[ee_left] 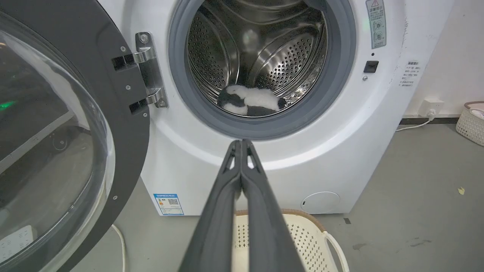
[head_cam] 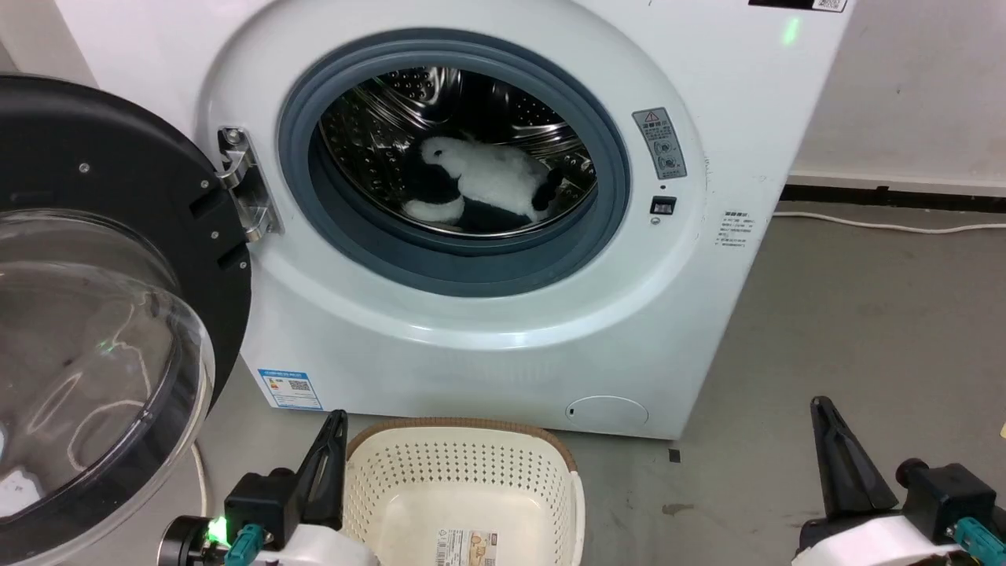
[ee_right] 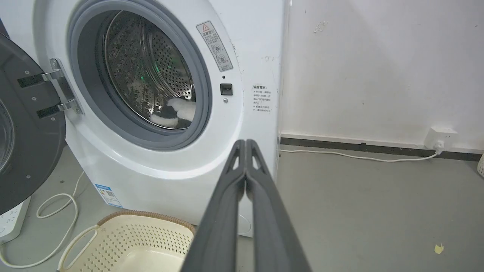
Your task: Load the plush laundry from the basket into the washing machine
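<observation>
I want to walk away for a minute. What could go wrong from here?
1. The plush laundry lies low in the drum, seemingly close behind the gasket; it might get pinched if the door is swung shut.
2. The left gripper, shut, sits close beside the rim of the basket; a sideways move might knock it.

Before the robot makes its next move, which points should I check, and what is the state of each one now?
1. Plush lies inside the drum: ok.
2. Gasket free of fur: ok.
3. Basket emptied: ok on the part in view.
4. Left gripper shut, empty: ok.
5. Right gripper shut, empty: ok.
6. Door closed: not ok, it stands open.
</observation>
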### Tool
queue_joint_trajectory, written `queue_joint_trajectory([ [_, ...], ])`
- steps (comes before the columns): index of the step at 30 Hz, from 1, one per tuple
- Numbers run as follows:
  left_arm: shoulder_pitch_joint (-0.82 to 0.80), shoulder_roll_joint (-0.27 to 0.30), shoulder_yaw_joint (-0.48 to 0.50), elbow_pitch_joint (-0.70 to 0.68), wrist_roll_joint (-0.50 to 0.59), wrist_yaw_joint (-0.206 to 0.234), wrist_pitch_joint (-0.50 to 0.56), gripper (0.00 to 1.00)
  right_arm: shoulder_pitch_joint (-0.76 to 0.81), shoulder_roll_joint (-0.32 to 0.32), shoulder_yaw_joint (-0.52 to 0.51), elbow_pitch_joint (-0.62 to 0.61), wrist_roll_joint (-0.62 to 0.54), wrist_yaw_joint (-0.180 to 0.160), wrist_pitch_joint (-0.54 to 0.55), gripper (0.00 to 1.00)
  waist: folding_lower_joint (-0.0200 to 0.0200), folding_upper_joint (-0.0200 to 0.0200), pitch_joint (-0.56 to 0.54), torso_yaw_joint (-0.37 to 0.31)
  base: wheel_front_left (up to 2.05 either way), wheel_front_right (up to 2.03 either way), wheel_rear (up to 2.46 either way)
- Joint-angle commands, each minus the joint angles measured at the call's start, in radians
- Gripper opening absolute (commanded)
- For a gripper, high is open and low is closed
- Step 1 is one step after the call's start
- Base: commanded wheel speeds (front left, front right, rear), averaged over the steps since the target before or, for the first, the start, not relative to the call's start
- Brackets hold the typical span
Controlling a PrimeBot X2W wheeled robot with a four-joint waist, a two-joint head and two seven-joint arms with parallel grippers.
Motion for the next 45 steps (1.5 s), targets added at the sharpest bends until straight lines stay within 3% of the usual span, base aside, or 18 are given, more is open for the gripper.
queue_joint_trajectory([
  [1,-0.006,-0.002,0.004,-0.008,0.008,0.005,0.007,0.00,-0.014,0.000,0.004,-0.006,-0.008,0.000,0.007,0.00,-0.0001,0.0000,0.000,0.000,0.00,0.00,0.00],
  [45,-0.013,-0.023,0.055,-0.063,0.071,0.022,0.101,0.00,-0.034,0.000,0.029,-0.024,-0.060,-0.001,0.102,0.00,-0.0001,0.0000,0.003,-0.011,0.00,0.00,0.00],
])
